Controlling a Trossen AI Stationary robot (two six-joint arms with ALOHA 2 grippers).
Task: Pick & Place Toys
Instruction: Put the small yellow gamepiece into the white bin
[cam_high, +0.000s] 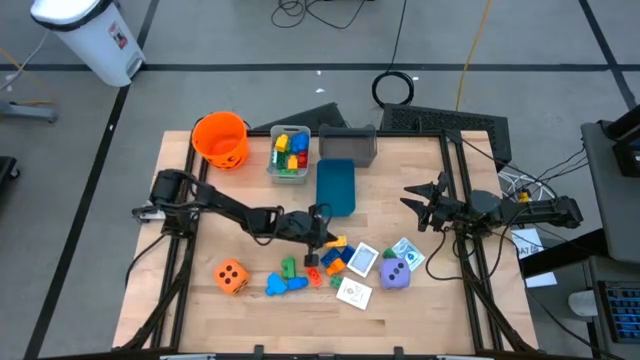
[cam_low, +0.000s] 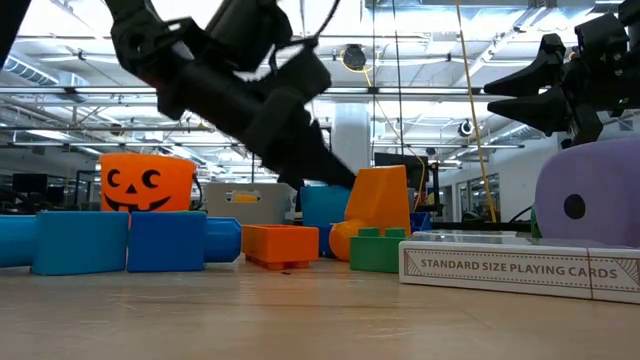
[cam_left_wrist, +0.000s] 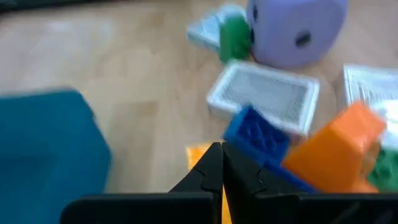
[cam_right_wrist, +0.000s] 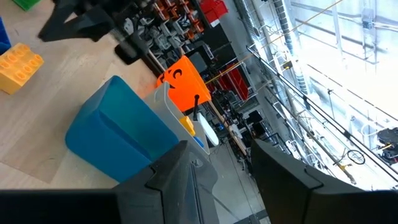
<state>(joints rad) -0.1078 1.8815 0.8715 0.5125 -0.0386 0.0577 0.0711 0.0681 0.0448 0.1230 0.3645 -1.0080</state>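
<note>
High view: most of the toys were seen still loose on the table (cam_high: 420, 310), in a cluster near its front edge. An orange dotted die (cam_high: 231, 276) lay at one end, with blue blocks (cam_high: 283, 284) and a green block (cam_high: 289, 266) just beside it; picture cards (cam_high: 362, 259) and a purple die (cam_high: 396, 273) lay at the other end, the die touching a card. Farther back, a clear bin (cam_high: 289, 166) was seen already holding several coloured blocks (cam_high: 288, 150), so part of the sorting was judged done, while a blue bin (cam_high: 335, 186), a grey bin (cam_high: 349, 143) and an orange pumpkin bucket (cam_high: 221, 138) showed no toys inside as far as could be told.

The left claw (cam_high: 322, 238) was lowered at the middle of the cluster, its fingers (cam_left_wrist: 210, 169) pressed together beside a blue block (cam_left_wrist: 256, 133) and an orange block (cam_left_wrist: 336, 149); nothing could be made out between them, so no grasp was judged to be secured. The right claw (cam_high: 418, 200) was held above the table, well apart from the toys, its fingers spread and empty. Most of the work was judged to remain.
</note>
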